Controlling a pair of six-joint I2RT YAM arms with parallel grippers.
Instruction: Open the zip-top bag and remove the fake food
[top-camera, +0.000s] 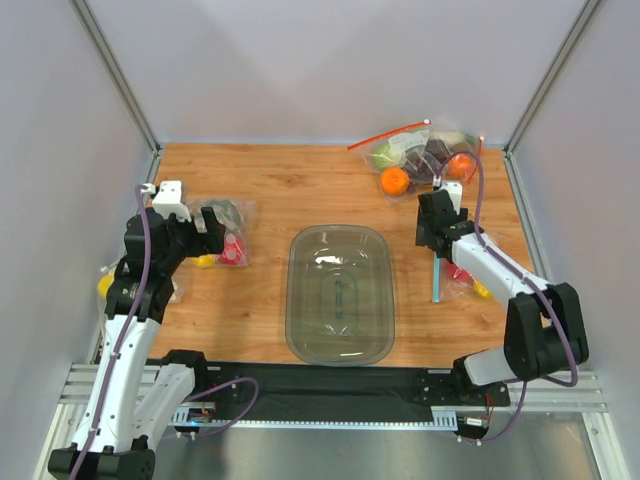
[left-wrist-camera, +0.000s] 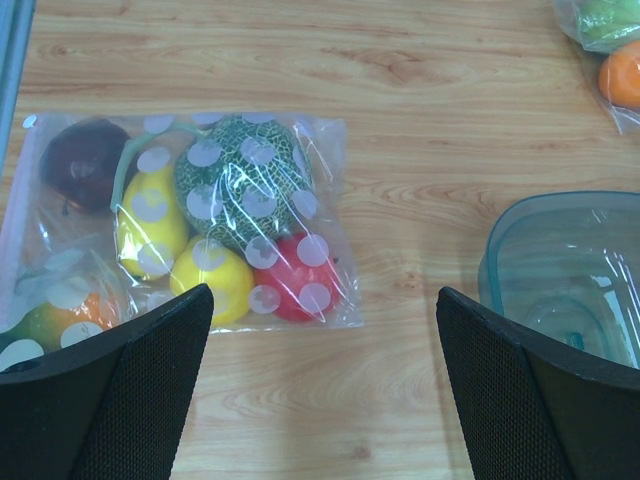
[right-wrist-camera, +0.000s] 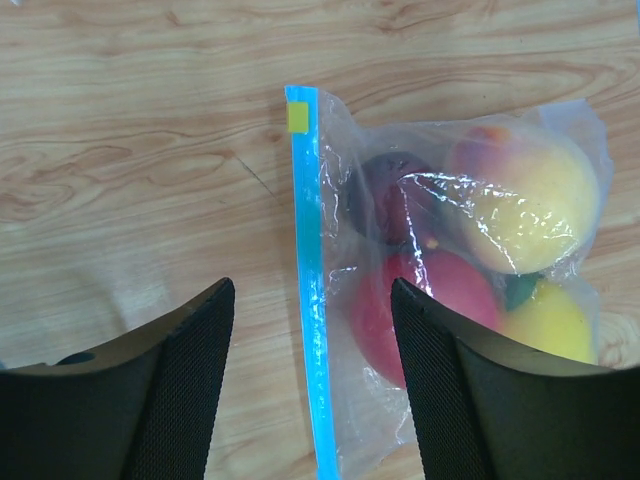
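The right gripper (right-wrist-camera: 310, 290) has its jaws partly apart. The blue strip (right-wrist-camera: 308, 300) along the mouth of the zip-top bag (right-wrist-camera: 345, 160) runs straight through the gap. Bare wood shows on one side of the strip and clear plastic on the other, so neither black finger (right-wrist-camera: 180, 370) touches it and nothing is held. A small yellow tab (right-wrist-camera: 297, 118) sits at the far end of the strip.

The bag is closed and lies flat with all four fruits inside. The dark plum (right-wrist-camera: 385, 200) and the red apple (right-wrist-camera: 430, 310) lie nearest the strip. The orange-yellow peach (right-wrist-camera: 525, 200) and the yellow lemon (right-wrist-camera: 550, 325) lie behind them.

From above, this bag lies just to the right of the clear tub (top-camera: 340, 340) in the middle of the wooden table (top-camera: 270, 190). Its strip side faces the tub.

The left gripper (left-wrist-camera: 322, 295) has its jaws spread wide and holds nothing. It hangs above a spotted clear bag (left-wrist-camera: 320, 140) that lies to the left of the tub. That bag holds a green netted fruit (left-wrist-camera: 240, 190), two yellow fruits, a red one and a dark one. The gripper's fingertips stand above the near edge of the bag, and the tub's rim is on the right in the left wrist view.

A larger bag with red strips (top-camera: 430, 155) lies beyond the tub, toward the far right corner of the table. A bright orange (top-camera: 395, 180) is at its near end.
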